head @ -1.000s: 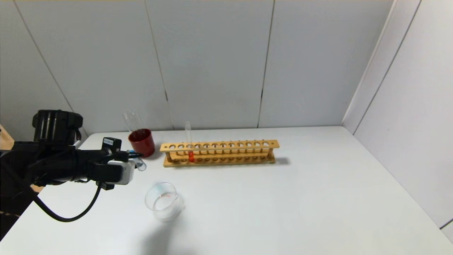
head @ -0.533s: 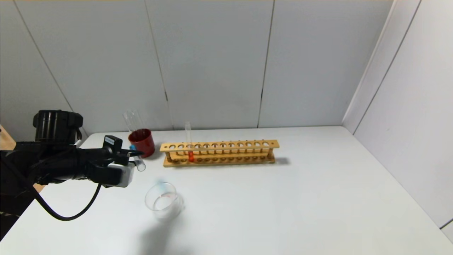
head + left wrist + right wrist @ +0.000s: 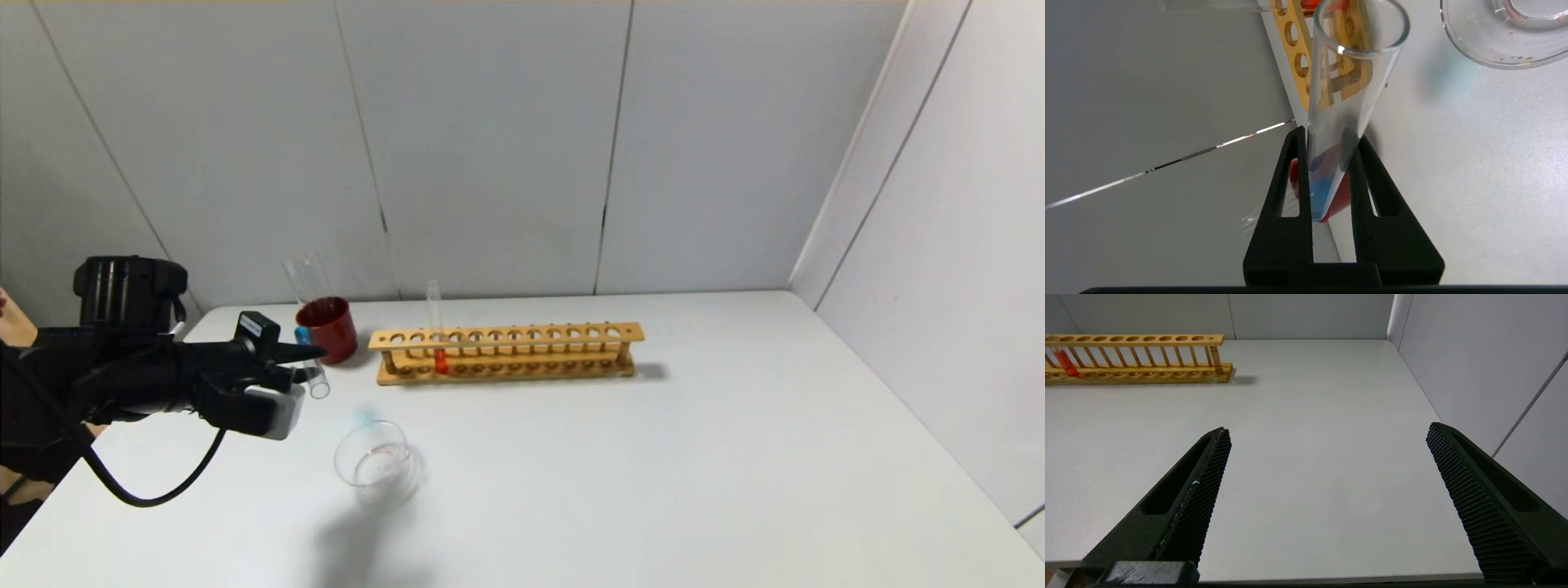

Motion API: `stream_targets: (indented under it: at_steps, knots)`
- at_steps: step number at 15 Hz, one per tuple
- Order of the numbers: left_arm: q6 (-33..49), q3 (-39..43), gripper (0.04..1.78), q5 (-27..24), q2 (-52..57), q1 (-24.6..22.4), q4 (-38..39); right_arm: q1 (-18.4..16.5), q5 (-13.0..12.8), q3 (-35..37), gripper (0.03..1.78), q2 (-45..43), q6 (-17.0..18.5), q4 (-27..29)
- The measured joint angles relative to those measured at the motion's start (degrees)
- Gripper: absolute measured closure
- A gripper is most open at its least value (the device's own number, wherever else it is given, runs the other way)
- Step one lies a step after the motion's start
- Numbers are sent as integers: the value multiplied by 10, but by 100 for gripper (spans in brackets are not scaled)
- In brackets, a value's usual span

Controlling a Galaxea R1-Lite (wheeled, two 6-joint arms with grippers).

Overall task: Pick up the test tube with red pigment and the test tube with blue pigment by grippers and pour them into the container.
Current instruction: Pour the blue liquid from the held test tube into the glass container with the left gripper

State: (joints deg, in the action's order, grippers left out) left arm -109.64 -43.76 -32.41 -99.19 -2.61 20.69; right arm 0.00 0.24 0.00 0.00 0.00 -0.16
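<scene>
Pale grey wall panels with dark seams close in a smooth matte white table on its far and right sides. At the table's left, the left gripper, a black hand with two pointed fingers, a grey-white box and a looping black cable, hangs above the surface with its fingers pressed onto the test tube with blue pigment, a slim clear glass tube. From the left wrist the tube runs tilted between the ribbed black fingers, its round open mouth pointing away from the hand and a short teal-blue column sitting at the rounded end down in the grip. Just beside the gripper, farther back, stands an opaque dark red cup with colourless clear tubes leaning out of it. Nearer the front edge, apart from the gripper, sits the container, a low round clear glass beaker with faint red marks. A long light wooden rack with a row of round holes lies along the back, and the test tube with red pigment stands upright in one of its left-hand holes, orange-red liquid at the bottom. The right gripper is spread wide, its knurled black fingers hovering over bare table at the right.
</scene>
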Motion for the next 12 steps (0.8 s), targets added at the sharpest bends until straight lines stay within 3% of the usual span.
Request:
stream_targets:
  at_steps: [12]
  knots:
    - [-60, -6, 150, 21, -10, 2, 2, 0, 0, 0, 6, 0, 0, 0]
